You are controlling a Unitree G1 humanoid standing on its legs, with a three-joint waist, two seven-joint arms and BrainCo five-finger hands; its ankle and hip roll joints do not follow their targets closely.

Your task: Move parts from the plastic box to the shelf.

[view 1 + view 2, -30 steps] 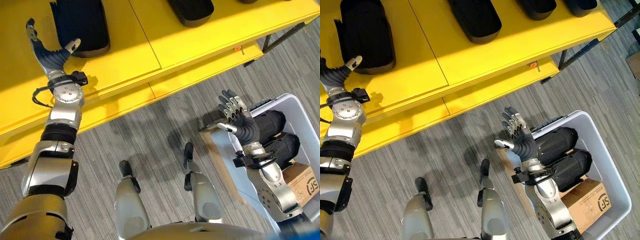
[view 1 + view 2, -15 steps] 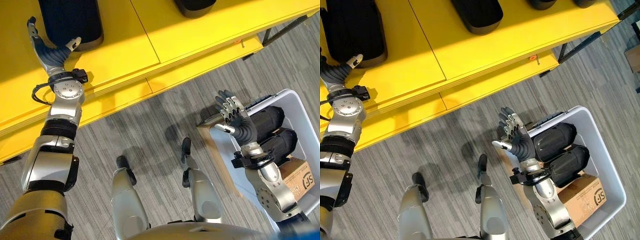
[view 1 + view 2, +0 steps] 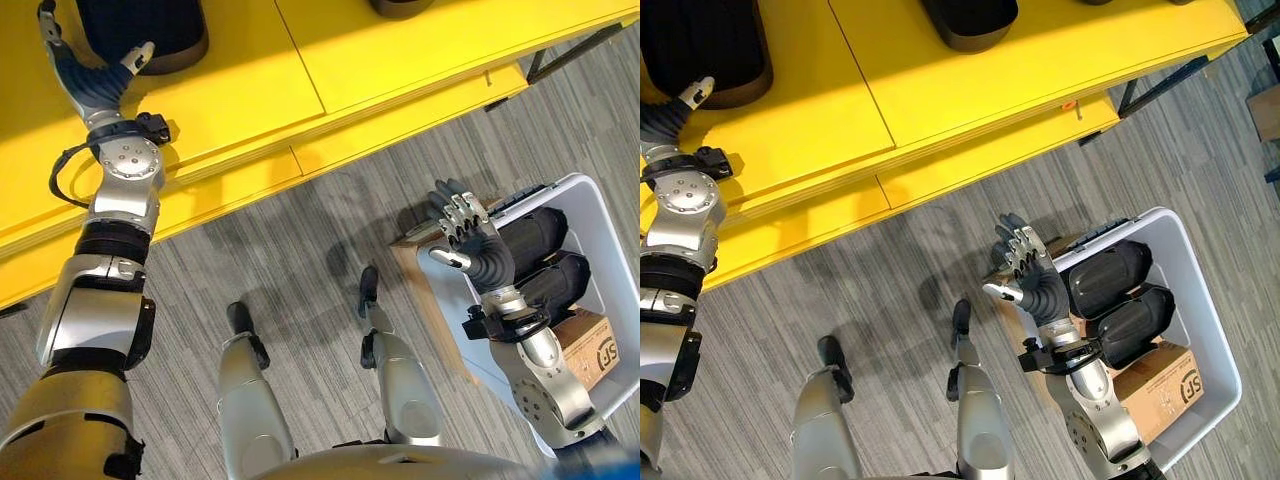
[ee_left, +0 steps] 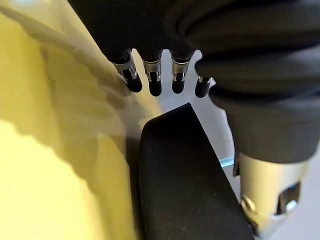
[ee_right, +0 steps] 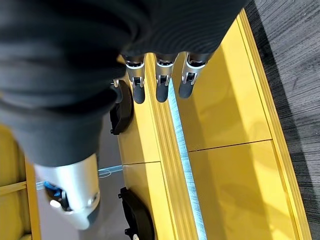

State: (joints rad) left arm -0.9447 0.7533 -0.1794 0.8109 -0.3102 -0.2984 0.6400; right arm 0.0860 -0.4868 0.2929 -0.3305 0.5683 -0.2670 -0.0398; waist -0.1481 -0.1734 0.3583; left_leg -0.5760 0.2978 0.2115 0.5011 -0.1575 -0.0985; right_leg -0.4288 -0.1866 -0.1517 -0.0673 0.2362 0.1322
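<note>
Black parts (image 3: 1110, 280) lie crosswise in the plastic box (image 3: 1215, 385), just beside the right hand (image 3: 1032, 272), whose fingers are spread and empty.

Before me the yellow shelf (image 3: 970, 90) carries black parts (image 3: 970, 20); the white plastic box (image 3: 1210, 330) sits on the grey floor (image 3: 890, 300).

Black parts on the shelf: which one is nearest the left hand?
The black part at the shelf's far-left end, right by the open left hand. The other black parts lie further along toward the right.
</note>
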